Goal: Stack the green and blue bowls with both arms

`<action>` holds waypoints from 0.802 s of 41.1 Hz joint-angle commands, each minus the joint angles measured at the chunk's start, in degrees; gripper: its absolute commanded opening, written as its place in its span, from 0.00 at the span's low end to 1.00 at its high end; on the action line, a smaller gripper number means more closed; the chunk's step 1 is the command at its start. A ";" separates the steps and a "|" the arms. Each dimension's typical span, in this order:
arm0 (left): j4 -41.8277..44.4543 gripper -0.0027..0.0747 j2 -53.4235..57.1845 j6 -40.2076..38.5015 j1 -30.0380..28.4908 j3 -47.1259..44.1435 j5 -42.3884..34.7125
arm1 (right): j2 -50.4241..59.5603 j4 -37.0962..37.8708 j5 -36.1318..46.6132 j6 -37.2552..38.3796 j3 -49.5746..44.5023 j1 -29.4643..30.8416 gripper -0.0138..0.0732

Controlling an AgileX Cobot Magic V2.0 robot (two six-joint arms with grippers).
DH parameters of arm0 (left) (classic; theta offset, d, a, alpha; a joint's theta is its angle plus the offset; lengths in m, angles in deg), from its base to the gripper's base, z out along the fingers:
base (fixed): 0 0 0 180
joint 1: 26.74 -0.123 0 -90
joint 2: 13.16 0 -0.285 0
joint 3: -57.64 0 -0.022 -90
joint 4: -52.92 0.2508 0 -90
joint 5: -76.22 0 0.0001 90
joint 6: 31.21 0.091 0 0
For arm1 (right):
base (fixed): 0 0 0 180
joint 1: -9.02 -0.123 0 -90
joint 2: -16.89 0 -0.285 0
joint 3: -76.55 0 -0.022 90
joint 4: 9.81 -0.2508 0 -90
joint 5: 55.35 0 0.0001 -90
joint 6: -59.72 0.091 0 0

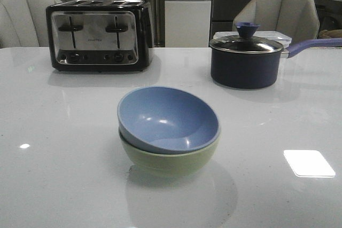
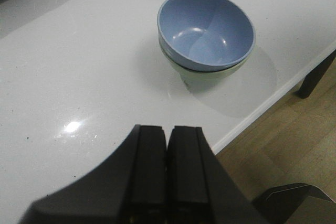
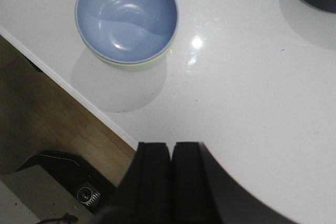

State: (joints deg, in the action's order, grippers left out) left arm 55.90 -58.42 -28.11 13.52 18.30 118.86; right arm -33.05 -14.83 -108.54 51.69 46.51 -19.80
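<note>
Where the white table (image 1: 64,185) comes nearest the robot, the blue bowl (image 1: 168,118) sits nested inside the green bowl (image 1: 171,161), tilted a little so its rim rides higher on one side; the pair stands near the middle of the front edge, and the blue bowl holds nothing but a few light glints; of the green bowl only the outer wall and a sliver of rim show beneath it. Both wrist views look down on the stack from above the table's front edge, with wooden floor beyond it; the left gripper (image 2: 168,171) has its fingers pressed together with nothing between them, well apart from the bowls; the right gripper (image 3: 170,182) is likewise closed on nothing and well clear of the stack. Farther back, toward the far right corner, a dark navy saucepan (image 1: 246,68) stands with a glass lid (image 1: 246,44) on it and its handle pointing to the right edge; toward the far left corner stands a black and chrome toaster (image 1: 99,36); neither is close to the bowls.
</note>
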 commanded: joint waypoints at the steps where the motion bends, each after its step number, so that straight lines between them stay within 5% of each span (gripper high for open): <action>1: -0.48 0.15 -0.02 -0.53 0.37 1.62 -4.13 | 0.12 0.49 3.14 -0.45 1.65 0.00 0.19; 15: -0.16 0.15 1.43 -0.38 -0.05 1.41 -4.42 | 0.12 0.49 3.14 -0.45 1.65 0.00 0.19; 33: -1.60 0.15 26.48 -0.32 -24.28 -22.11 -28.57 | 0.12 0.49 3.02 -0.45 1.65 0.00 0.19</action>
State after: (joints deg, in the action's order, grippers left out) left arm 56.75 -35.74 -28.11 -7.22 -1.55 99.05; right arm -33.05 -14.74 -108.63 51.69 46.51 -19.80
